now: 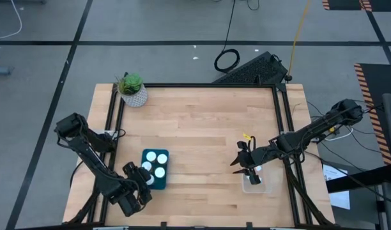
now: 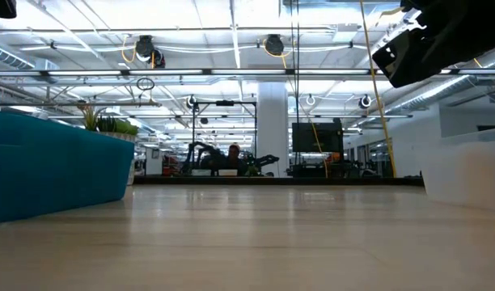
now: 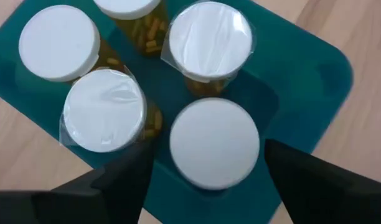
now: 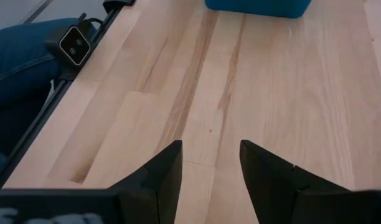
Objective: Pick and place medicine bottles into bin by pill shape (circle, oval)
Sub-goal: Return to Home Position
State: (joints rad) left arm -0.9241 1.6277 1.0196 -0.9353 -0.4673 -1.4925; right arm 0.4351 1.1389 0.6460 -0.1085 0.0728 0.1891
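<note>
- A pale wood table [image 1: 202, 128] on a grey floor, with a black frame around it; the low view looks across it into a bright hall with ceiling lights.
- A potted plant [image 1: 132, 89] stands at the table's 11 o'clock corner.
- A teal bin [image 1: 155, 168] sits toward 7 o'clock — it holds the bottles [image 1: 158, 160], which show from above as white discs packed close together.
- The left arm runs from its base at 9 o'clock down toward 7, then bends back up so that its gripper [image 1: 142, 178] comes over the bin's near-left edge.
- In the left wrist view, the left gripper's fingers [image 3: 119, 180] are spread, one on each side of a white-capped bottle [image 3: 214, 142] in the bin, not touching it. Four more bottles stand just beside it, orange pills showing through their walls.
- The right arm reaches in from 3 o'clock, stretched nearly straight — its gripper [image 1: 247, 167] hangs over a clear bin [image 1: 253, 183] at 5 o'clock.
- The right gripper's fingers [image 4: 159, 177] stand apart, holding nothing, with bare wood between them.
</note>
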